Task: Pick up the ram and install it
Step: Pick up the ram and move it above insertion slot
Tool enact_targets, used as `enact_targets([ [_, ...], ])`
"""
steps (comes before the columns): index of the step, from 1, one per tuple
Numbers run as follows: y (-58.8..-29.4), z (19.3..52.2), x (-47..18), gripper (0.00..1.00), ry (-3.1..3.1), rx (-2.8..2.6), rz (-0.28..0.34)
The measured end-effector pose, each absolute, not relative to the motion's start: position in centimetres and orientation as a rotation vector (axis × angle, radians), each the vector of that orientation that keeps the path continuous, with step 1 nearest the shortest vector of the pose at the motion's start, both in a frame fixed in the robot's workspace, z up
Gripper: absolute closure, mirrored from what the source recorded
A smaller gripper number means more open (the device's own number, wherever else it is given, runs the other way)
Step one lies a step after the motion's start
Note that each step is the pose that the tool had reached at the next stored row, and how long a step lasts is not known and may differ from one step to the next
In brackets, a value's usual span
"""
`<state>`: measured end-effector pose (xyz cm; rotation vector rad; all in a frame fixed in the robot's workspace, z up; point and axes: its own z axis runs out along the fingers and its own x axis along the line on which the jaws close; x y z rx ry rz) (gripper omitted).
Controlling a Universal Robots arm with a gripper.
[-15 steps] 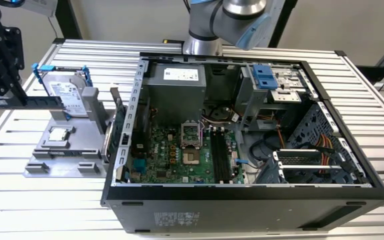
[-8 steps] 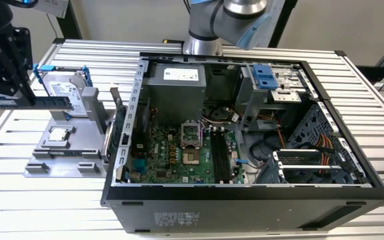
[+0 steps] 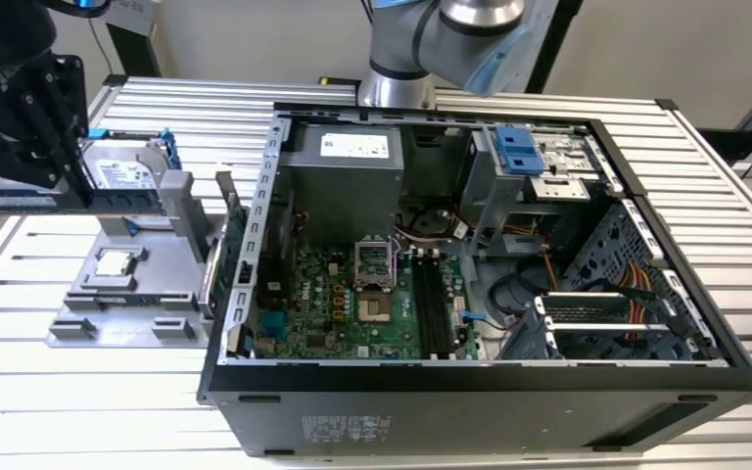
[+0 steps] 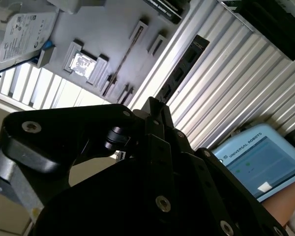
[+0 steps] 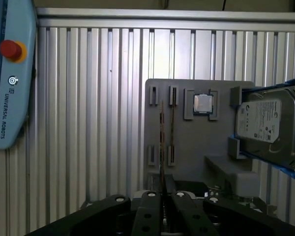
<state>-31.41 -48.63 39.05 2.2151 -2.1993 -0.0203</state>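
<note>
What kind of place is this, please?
Probably a robotics lab workcell for computer assembly: an open computer case lies on a ribbed metal table, a grey fixture holds spare parts, and the arm's pincer grips the ram.

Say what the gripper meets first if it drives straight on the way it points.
Likely the gray holder tray; the held ram would touch it before the fingers do. Depth is unclear.

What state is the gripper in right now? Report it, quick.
Gripper: closed, holding the ram.
</note>
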Motion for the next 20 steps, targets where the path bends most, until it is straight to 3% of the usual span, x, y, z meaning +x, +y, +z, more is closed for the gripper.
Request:
enact_targets([
  [20, -48.6, 39.0, -27.3, 1.0, -2.216, 2.199, -0.021],
])
